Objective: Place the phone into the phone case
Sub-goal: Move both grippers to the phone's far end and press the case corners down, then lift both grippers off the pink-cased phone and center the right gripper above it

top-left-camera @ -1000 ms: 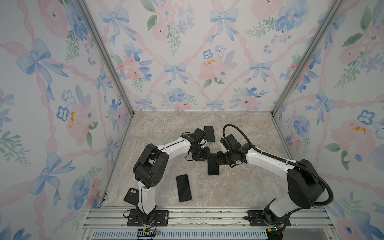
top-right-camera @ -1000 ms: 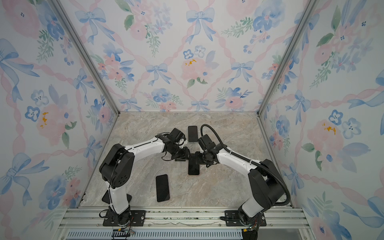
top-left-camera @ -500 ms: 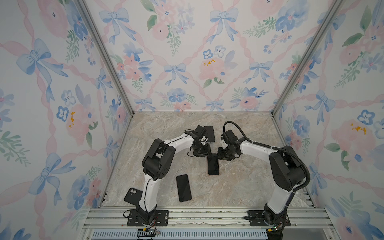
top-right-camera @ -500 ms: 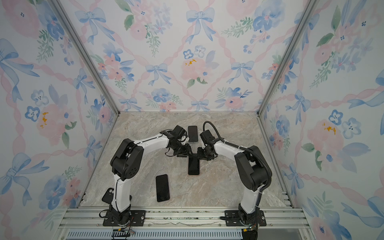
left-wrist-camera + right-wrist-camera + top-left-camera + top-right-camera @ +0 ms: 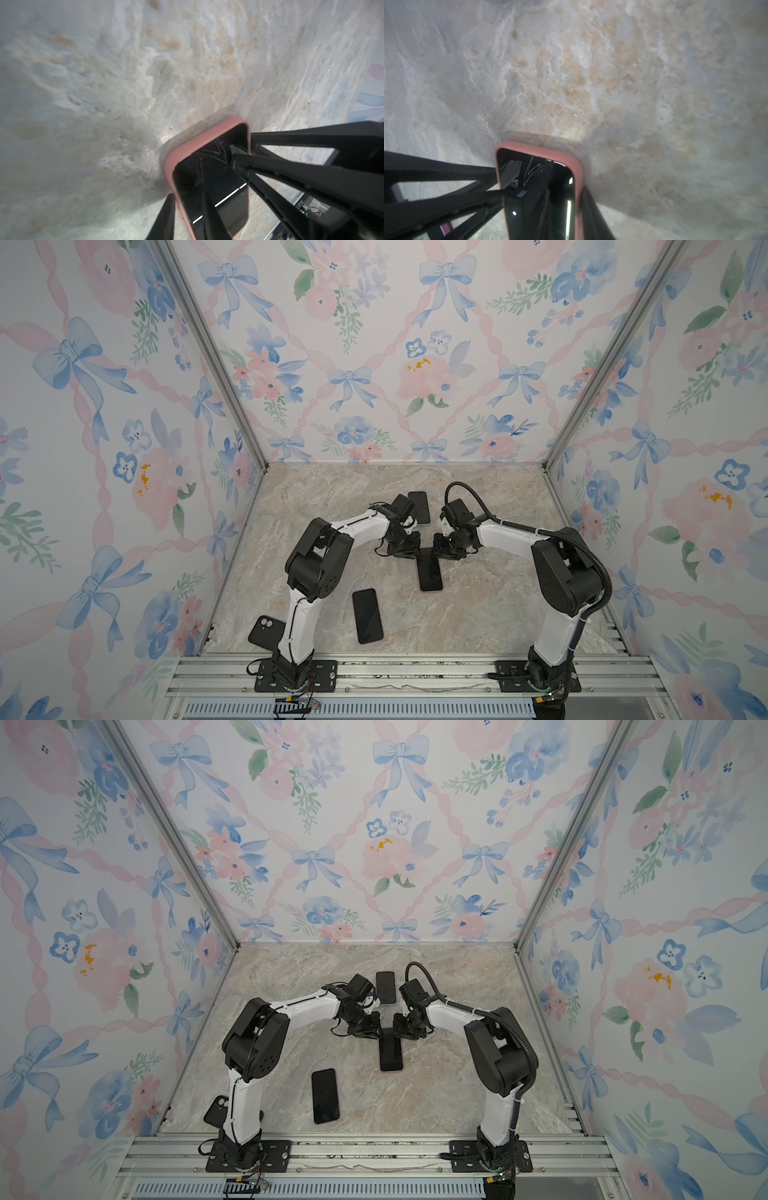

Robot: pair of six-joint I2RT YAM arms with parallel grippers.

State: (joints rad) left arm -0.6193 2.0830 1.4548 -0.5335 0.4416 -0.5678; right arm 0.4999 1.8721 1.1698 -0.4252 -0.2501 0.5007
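Two grippers met at the far end of the pink phone case (image 5: 429, 572), which lay flat on the marble table (image 5: 490, 605), about in the middle. The phone (image 5: 209, 182) sat inside the case, screen up, and looked pushed in at this end.

The left gripper (image 5: 188, 204) straddled one long edge of the case: one finger (image 5: 164, 218) outside the pink rim, the other on the glass. The right gripper (image 5: 544, 199) did the same on the other long edge, with one finger (image 5: 591, 212) outside. Both had their jaws close together, pinching rim and phone. Whether the near end of the phone was seated too, the views were too poor to tell.

To do this step well, both arms should press down and inward evenly, so the rim snaps over the glass. A hard push on one side could pop the other corner out. The case may slide on the smooth table, so squeezing from both sides helps.

A bare black phone (image 5: 367, 616) lay nearer the front, well apart. Another dark phone (image 5: 419, 506) lay just behind the left wrist. A black case (image 5: 266, 630) with camera holes sat beside the left arm's base. None of them blocked the work.
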